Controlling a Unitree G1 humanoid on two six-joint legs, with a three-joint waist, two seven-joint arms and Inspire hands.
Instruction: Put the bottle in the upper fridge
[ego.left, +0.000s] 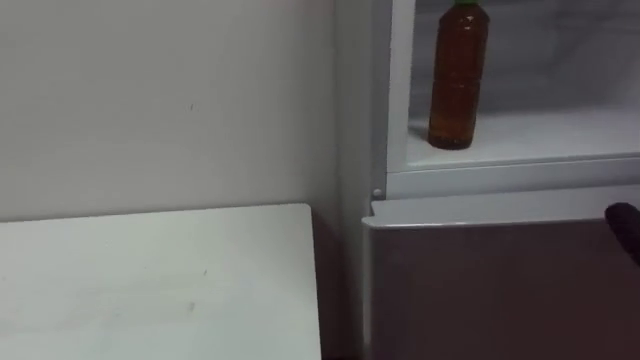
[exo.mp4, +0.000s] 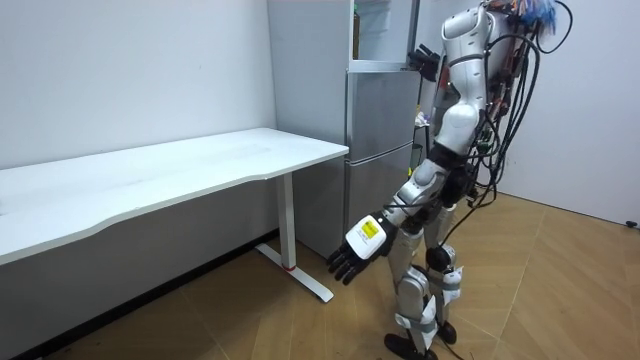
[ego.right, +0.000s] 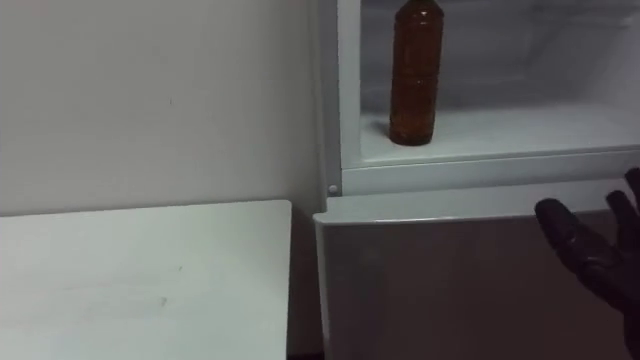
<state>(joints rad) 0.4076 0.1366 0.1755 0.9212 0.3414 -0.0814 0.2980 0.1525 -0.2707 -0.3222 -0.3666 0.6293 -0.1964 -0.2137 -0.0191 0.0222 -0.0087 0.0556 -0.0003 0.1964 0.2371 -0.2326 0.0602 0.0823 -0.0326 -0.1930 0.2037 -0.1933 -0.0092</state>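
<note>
Fridge shelf (ego.left: 540, 135) bears the bottle (ego.left: 459, 80); right hand (ego.right: 598, 258) and left hand (exo.mp4: 361, 243) fingers loose, empty.

I stand in a plain, office-like test room: bare grey walls (exo.mp4: 130, 70), a white desk (exo.mp4: 180, 170), a fridge (exo.mp4: 375, 130), wood-pattern floor (exo.mp4: 560, 290).

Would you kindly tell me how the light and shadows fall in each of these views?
Left eye view: the upper fridge compartment is bright behind the bottle, the lower door lies dim. Right eye view: the right hand reads as a dark shape against that door. Room view: even light, soft shadow under the table, left hand hanging well lit.
</note>
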